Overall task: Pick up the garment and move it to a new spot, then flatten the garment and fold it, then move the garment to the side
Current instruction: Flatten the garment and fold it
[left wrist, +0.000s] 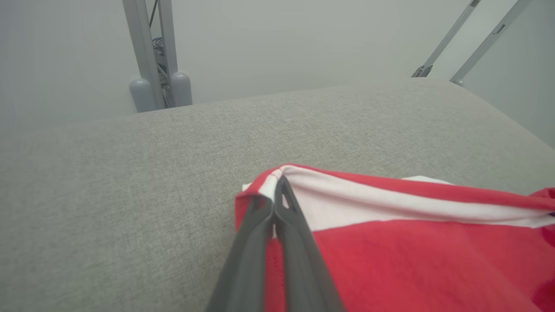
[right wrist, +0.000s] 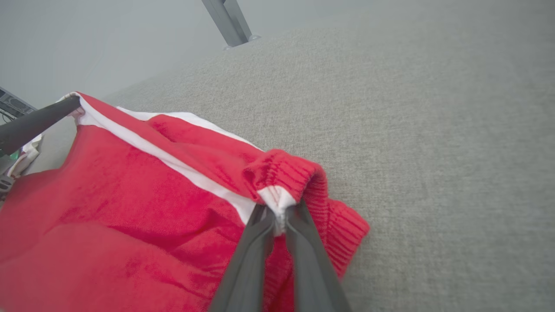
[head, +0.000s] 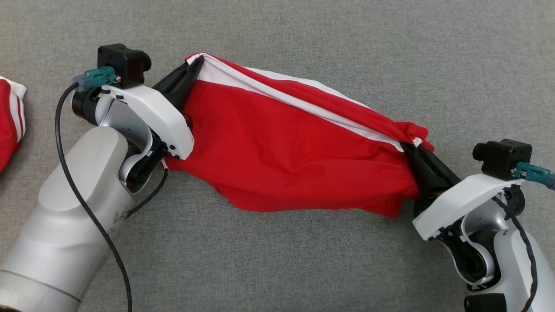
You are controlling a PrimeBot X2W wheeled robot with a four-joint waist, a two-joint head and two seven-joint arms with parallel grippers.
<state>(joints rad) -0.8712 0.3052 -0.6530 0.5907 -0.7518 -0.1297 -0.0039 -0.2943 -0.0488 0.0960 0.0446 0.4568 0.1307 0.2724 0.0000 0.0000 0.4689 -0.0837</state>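
- Two grippers share this hold. Your left gripper point(head: 194, 64) is clamped on one striped corner of the red garment point(head: 282, 147), and your right gripper point(head: 412, 149) is pinched tight on the ribbed waistband point(right wrist: 299, 173) at the other end.
- The garment hangs stretched between them over the grey padded surface point(head: 277, 268). Its top edge with the white stripe point(head: 303, 102) is taut and the lower red part sags. I cannot tell whether the hem touches the surface.
- By my reading, you are in the folding step, laying it down folded in half. One fold is already made.
- Your next move calls for lowering both ends together under tension, so the cloth lands spread rather than bunched. Let go only once it lies down.
- Mind the other red-and-white cloth point(head: 11, 117) at the left edge, well apart from yours, and set down clear of it.
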